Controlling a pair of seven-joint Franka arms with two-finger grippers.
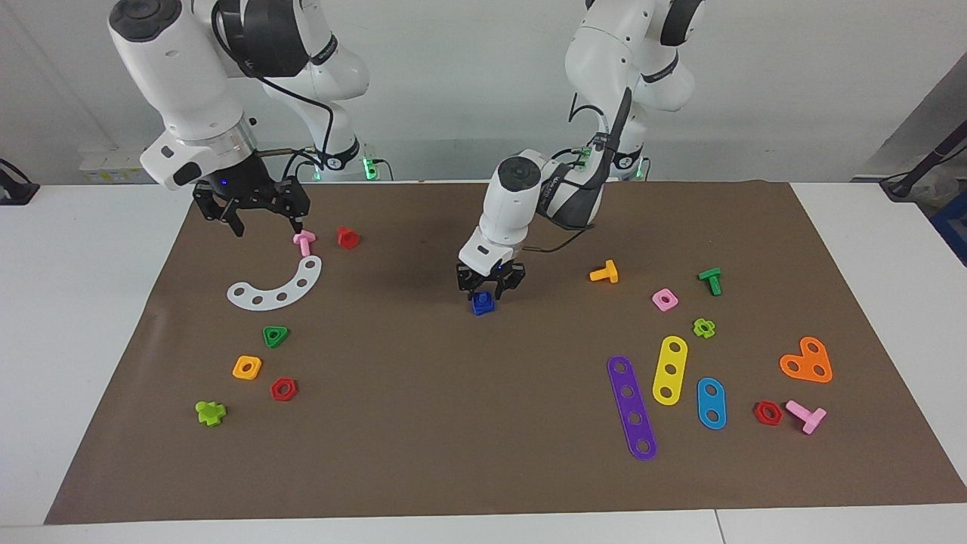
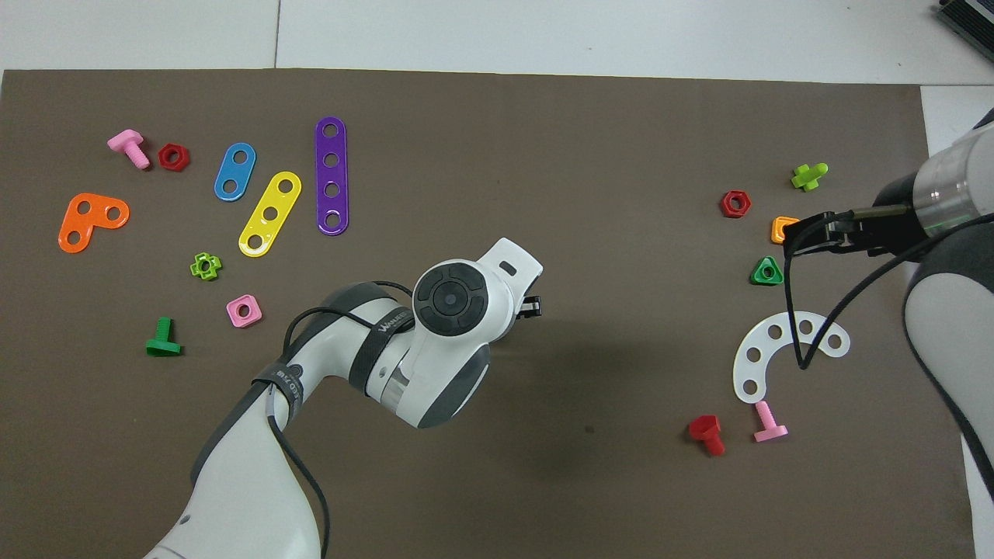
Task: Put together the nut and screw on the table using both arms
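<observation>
A small dark blue piece [image 1: 483, 304] with a square base, the nut, sits on the brown mat [image 1: 423, 438] in the middle of the table [image 1: 75, 317]. A short blue stub rises from it; I cannot tell whether this is the screw. No separate blue screw shows. My left gripper [image 1: 486, 295] hangs right over it, fingers apart on either side of its top. In the overhead view the left hand [image 2: 458, 303] hides the blue piece. My right gripper [image 1: 269, 227] is open and empty, raised over the mat beside a pink screw [image 1: 304, 242].
At the right arm's end lie a red screw [image 1: 347, 237], a white arc plate [image 1: 279, 289], a green triangular nut [image 1: 276, 336], an orange nut [image 1: 247, 367] and a red nut [image 1: 284, 389]. At the left arm's end lie an orange screw [image 1: 605, 272], a pink nut [image 1: 665, 300] and coloured strips [image 1: 631, 408].
</observation>
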